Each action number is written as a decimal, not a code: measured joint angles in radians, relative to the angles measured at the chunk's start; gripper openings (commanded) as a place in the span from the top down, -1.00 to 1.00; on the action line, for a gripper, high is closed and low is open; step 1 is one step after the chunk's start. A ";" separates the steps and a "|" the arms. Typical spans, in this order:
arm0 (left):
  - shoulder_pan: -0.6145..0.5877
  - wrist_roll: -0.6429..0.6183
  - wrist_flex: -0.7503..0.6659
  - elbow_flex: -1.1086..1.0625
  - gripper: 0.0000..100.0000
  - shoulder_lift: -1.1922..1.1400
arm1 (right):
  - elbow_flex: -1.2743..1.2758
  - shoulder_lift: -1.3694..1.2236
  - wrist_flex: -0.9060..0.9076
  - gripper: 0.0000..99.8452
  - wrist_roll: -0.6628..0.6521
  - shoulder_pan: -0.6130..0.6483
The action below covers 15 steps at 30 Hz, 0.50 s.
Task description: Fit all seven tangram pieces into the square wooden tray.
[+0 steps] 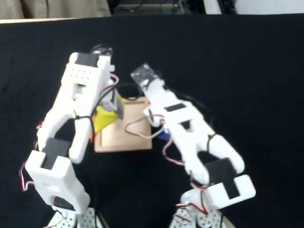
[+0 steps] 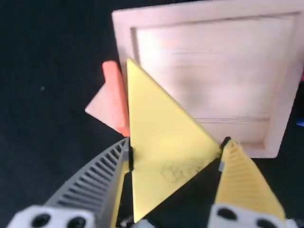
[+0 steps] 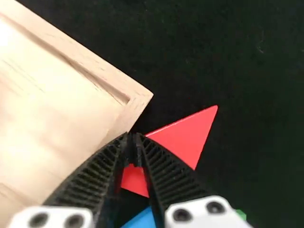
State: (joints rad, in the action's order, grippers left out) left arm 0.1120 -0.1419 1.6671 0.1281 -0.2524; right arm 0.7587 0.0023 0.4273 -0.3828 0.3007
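Currently left gripper (image 2: 175, 146) pinches yellow triangle (image 2: 159, 126) over tray (image 2: 121, 38).

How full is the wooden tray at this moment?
Empty: the wooden tray shows bare floor; the left gripper holds the yellow triangle over its corner.

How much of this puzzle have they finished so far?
Barely begun. The square wooden tray holds no settled piece. The left pincer grips a yellow triangle over its edge. The right pincer is shut above a red triangle outside; an orange piece and a blue piece also lie outside.
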 measured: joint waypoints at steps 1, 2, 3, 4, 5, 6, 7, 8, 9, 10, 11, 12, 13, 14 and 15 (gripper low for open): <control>0.000 -0.028 0.000 -0.009 0.55 0.000 | 0.000 0.014 0.000 0.98 0.002 -0.012; 0.000 -0.051 0.000 -0.025 0.55 0.000 | 0.006 0.038 0.000 0.98 0.002 -0.015; 0.000 -0.078 -0.002 -0.040 0.55 0.000 | 0.021 0.068 0.000 0.98 0.002 -0.014; 0.000 -0.106 -0.017 -0.055 0.55 0.000 | 0.040 0.095 0.000 0.98 0.002 -0.009; 0.000 -0.135 -0.026 -0.072 0.55 0.000 | 0.060 0.123 0.000 0.98 0.000 -0.008; 0.000 -0.163 -0.031 -0.092 0.55 0.000 | 0.081 0.153 0.000 0.98 0.002 -0.008; 0.000 -0.186 -0.044 -0.110 0.55 0.000 | 0.101 0.186 0.000 0.98 0.002 -0.009; 0.000 -0.203 -0.074 -0.130 0.55 0.000 | 0.124 0.219 0.000 0.98 -0.002 -0.009; 0.000 -0.213 -0.097 -0.150 0.55 0.000 | 0.143 0.253 0.000 0.98 -0.002 -0.014; 0.000 -0.218 -0.121 -0.172 0.55 0.000 | 0.163 0.282 -0.011 0.98 -0.005 -0.035; 0.000 -0.221 -0.157 -0.193 0.55 0.000 | 0.187 0.311 -0.034 0.98 -0.005 -0.066; 0.000 -0.224 -0.190 -0.210 0.55 0.000 | 0.215 0.333 -0.061 0.98 -0.005 -0.097; 0.000 -0.226 -0.221 -0.224 0.55 0.000 | 0.245 0.347 -0.097 0.98 -0.005 -0.120; 0.000 -0.226 -0.241 -0.229 0.55 0.000 | 0.278 0.356 -0.137 0.98 -0.005 -0.132; 0.000 -0.226 -0.258 -0.230 0.55 0.000 | 0.305 0.361 -0.173 0.98 -0.005 -0.137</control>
State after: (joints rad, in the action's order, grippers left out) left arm 0.1120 -0.3675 1.4093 -0.1020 -0.2524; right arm 1.0641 0.3629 0.2539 -0.3874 0.1642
